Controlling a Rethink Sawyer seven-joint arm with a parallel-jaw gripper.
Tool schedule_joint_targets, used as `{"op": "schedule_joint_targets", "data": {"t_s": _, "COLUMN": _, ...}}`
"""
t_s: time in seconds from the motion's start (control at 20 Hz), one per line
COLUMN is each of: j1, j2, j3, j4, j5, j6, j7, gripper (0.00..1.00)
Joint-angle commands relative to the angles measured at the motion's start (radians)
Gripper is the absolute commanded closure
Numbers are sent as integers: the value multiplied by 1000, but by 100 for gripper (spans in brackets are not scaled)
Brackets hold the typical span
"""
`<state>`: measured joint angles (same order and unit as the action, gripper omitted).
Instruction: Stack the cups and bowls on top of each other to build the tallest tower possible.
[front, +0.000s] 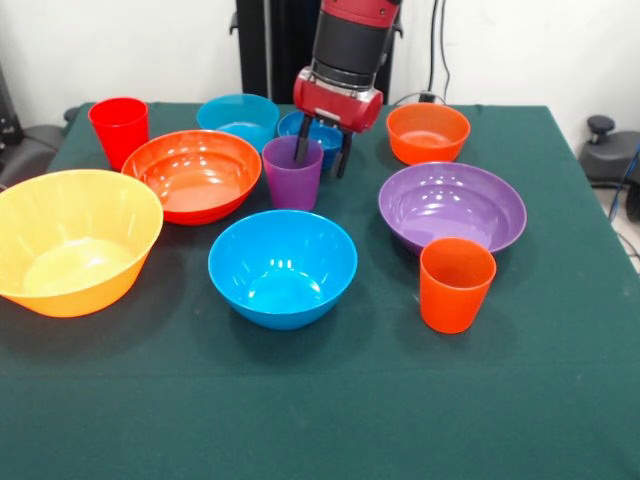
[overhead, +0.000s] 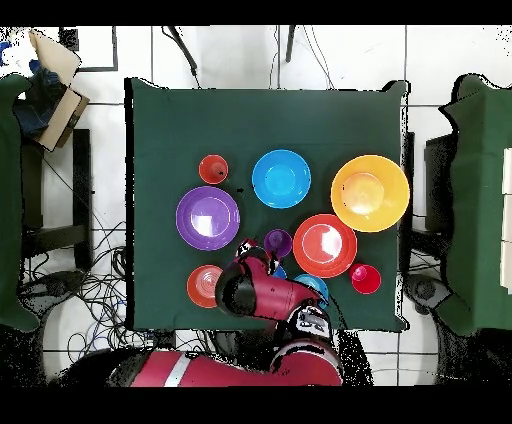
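My gripper is open and hangs at the purple cup. One finger is inside the cup's mouth and the other is outside its right wall, so the jaws straddle the rim. The small blue bowl sits just behind the gripper, partly hidden. The red cup, teal bowl and small orange bowl stand along the far side. The orange-red bowl, yellow-orange bowl, medium blue bowl, wide purple bowl and orange cup stand apart on the table. Nothing is stacked.
The green cloth table has bare cloth along its near side. In the overhead view the arm covers the small blue bowl and part of the teal bowl. The purple cup shows beside the orange-red bowl.
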<state>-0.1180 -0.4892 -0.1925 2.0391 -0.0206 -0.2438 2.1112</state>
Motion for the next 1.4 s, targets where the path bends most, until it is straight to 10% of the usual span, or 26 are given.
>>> {"op": "schedule_joint_targets", "data": {"t_s": 0.05, "j1": -11, "j2": 51, "j3": 92, "j4": -3, "j5": -22, "j6": -74, "j7": 168, "gripper": 0}}
{"op": "schedule_joint_targets", "data": {"t_s": 1.4, "j1": -226, "j2": 0, "j3": 292, "j4": 48, "j5": -124, "j6": 68, "j7": 117, "gripper": 0}}
